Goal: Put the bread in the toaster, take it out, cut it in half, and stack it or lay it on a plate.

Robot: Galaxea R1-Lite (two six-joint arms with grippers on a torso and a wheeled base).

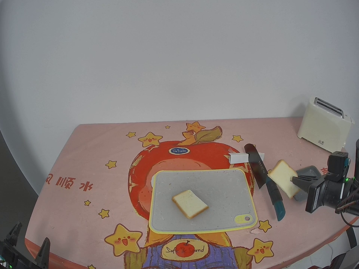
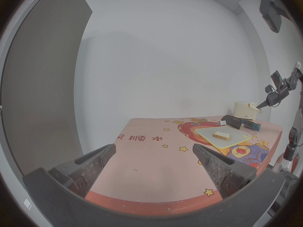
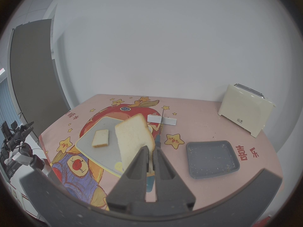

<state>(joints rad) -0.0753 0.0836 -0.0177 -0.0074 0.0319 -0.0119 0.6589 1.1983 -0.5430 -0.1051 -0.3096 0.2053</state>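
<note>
My right gripper (image 1: 299, 179) (image 3: 151, 153) is shut on a slice of bread (image 1: 283, 177) (image 3: 134, 141), held in the air left of the grey plate (image 1: 313, 171) (image 3: 211, 159) at the table's right side. A second slice of bread (image 1: 189, 203) (image 3: 101, 138) lies flat on the grey cutting board (image 1: 224, 191) (image 3: 109, 152). The cream toaster (image 1: 324, 124) (image 3: 246, 108) stands at the far right corner. A knife (image 1: 266, 180) with a blue handle lies between board and plate. My left gripper (image 2: 153, 164) hangs open off the table's near left corner, holding nothing.
A small white block (image 1: 239, 157) (image 3: 161, 119) props the knife blade behind the board. The pink table (image 1: 93, 191) has free room on its left half. A plain wall rises just behind the table.
</note>
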